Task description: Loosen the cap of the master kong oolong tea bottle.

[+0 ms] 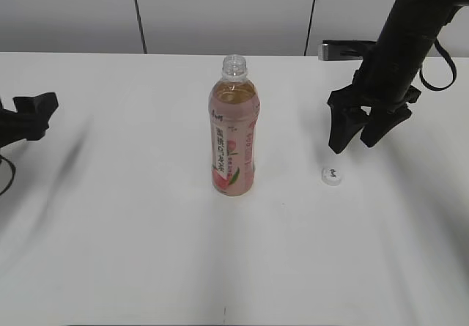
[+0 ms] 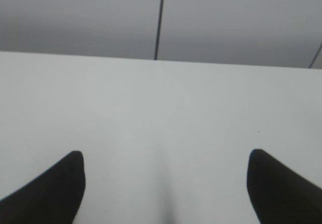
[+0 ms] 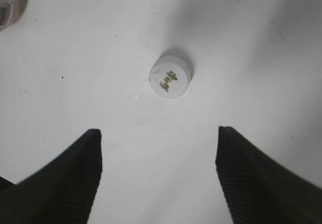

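Observation:
The master kong oolong tea bottle [image 1: 234,128] stands upright mid-table with its neck bare; a corner of it shows in the right wrist view [image 3: 11,2]. The white cap [image 1: 333,175] lies on the table right of the bottle, logo side up, and also shows in the right wrist view [image 3: 170,76]. My right gripper [image 1: 353,144] [image 3: 158,143] is open and empty, hovering above the table just behind the cap. My left gripper [image 1: 33,113] [image 2: 165,158] is open and empty at the far left, well away from the bottle.
The white table [image 1: 132,253] ends at a grey panelled wall [image 1: 220,11] behind.

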You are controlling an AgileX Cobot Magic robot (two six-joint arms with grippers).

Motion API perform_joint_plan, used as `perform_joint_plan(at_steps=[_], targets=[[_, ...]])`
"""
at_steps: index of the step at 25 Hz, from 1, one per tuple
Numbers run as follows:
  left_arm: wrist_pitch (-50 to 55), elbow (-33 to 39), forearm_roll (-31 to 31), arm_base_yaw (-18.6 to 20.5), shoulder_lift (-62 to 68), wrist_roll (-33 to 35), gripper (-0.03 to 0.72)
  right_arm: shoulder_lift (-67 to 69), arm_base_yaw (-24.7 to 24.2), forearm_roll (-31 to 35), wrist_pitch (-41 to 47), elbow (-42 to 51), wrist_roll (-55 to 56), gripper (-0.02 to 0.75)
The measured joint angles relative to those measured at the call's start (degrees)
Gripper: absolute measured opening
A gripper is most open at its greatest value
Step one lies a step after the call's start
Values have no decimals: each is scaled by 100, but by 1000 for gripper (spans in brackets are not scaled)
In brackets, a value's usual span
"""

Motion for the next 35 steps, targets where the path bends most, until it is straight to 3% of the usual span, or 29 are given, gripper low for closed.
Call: perform_joint_plan(at_steps=[5,13,17,22,26,31,35], targets=[[1097,2,105,348,-258,-145,575,0,0,19,-1,0,0,532],[4372,-581,597,355,-1153,-1425,567,-21,0,272,12,0,43,532],[5459,-770,498,349,-1978,-1587,550,-243,0,260,35,0,314,531],[6010,-790,104,101,-2564,-1605,519,-658,0,185,109,129,415,490],[6252,-790,-227,-478,-2595,-1605,516,-1192,0,-68,102,668,606,467],[6839,-790,-1090,-1311,-2944,-883,515,-2232,0,-222,-132,1891,775,461],[7644,-790,-2648,-1189,-3514,605,515,-3119,0,-246,-290,2728,802,461]])
